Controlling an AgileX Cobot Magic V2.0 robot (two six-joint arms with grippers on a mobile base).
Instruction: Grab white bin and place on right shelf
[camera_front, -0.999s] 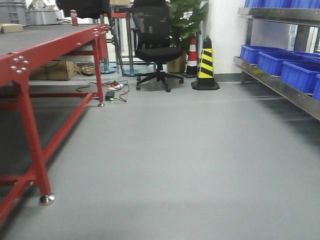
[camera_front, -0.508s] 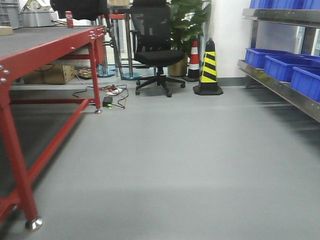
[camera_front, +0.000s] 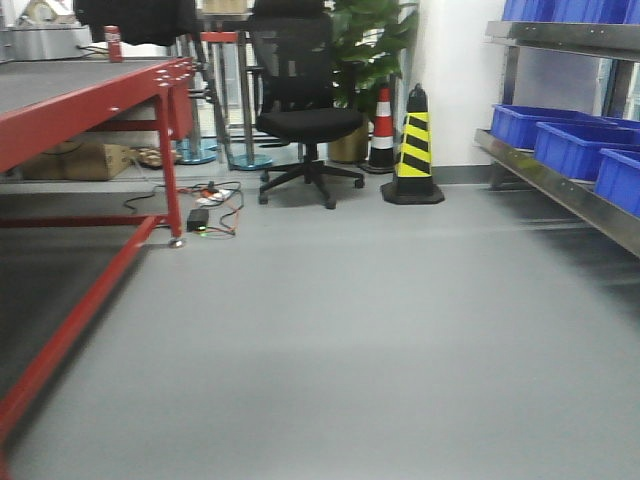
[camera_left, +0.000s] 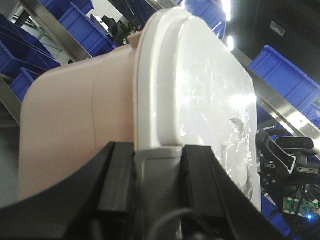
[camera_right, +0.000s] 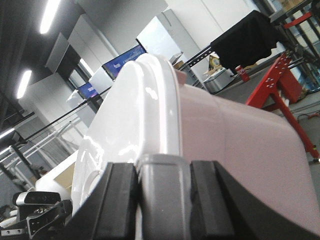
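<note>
The white bin (camera_left: 75, 115) is clamped — by left gripper (camera_left: 157, 165) and right gripper (camera_right: 164, 186).

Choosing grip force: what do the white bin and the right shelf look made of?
The white bin: moulded plastic, pale body matte, lid glossy with glare. The right shelf: likely stainless steel, grey, faintly reflective rail.
</note>
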